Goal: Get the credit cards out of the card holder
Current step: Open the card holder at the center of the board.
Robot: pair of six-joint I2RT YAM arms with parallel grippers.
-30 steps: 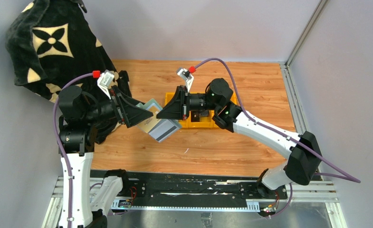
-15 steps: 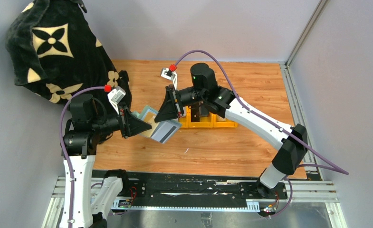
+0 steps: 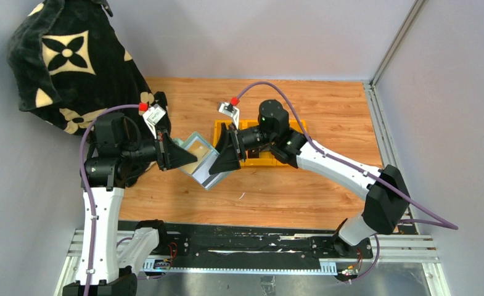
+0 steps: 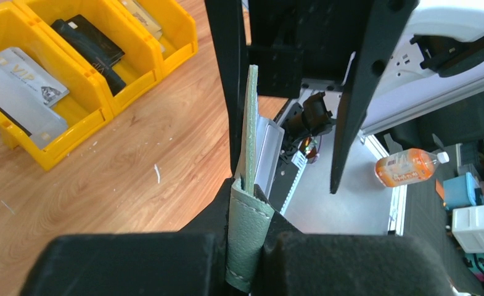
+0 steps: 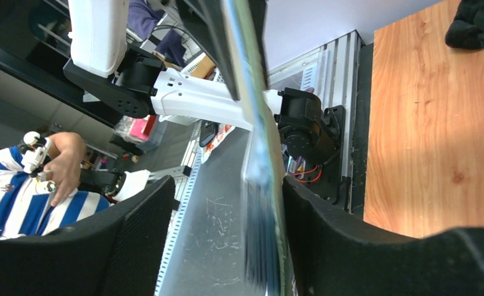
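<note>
Here: left gripper (image 3: 188, 158) pinches card holder (image 3: 200, 148); right gripper (image 3: 217, 165) gapes astride it; wood-grain tabletop (image 3: 325, 111), grey walls (image 3: 239, 37).

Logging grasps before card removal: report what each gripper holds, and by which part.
Left gripper pinches the holder by its stitched green edge. Right gripper straddles the holder's opposite edge with its jaws apart, not clamped on it.

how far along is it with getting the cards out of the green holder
Done: grey cards lie in the yellow bin. In hand: the card holder is held open above the table, with the left pincer shut on one flap and the right pincer at the other, grip unclear. Left: a gold card and a whitish card remain in the sleeves.
</note>
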